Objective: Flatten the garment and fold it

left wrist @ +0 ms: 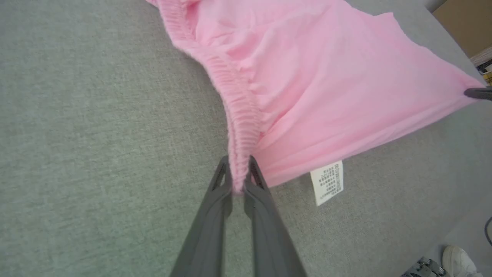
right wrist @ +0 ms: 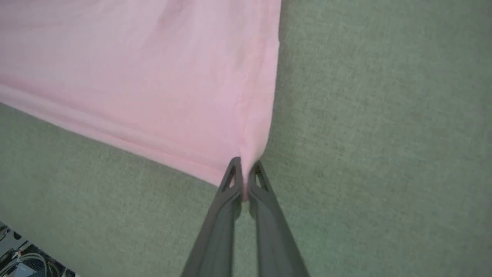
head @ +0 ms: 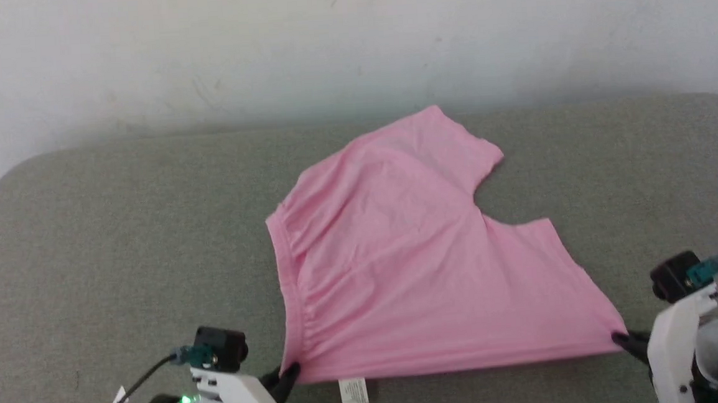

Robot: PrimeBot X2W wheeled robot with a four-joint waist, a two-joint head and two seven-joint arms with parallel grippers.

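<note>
Though gathered at waistband, pink garment mostly flat w/ label out.

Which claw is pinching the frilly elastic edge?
The left gripper: it grips the garment by its ruffled waistband; the right gripper pinches a smooth corner.

Lab-like room: grey padded table, bare white wall, loose cables

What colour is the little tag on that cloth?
The tag is white with tiny dark print, clearest in left wrist view.
</note>
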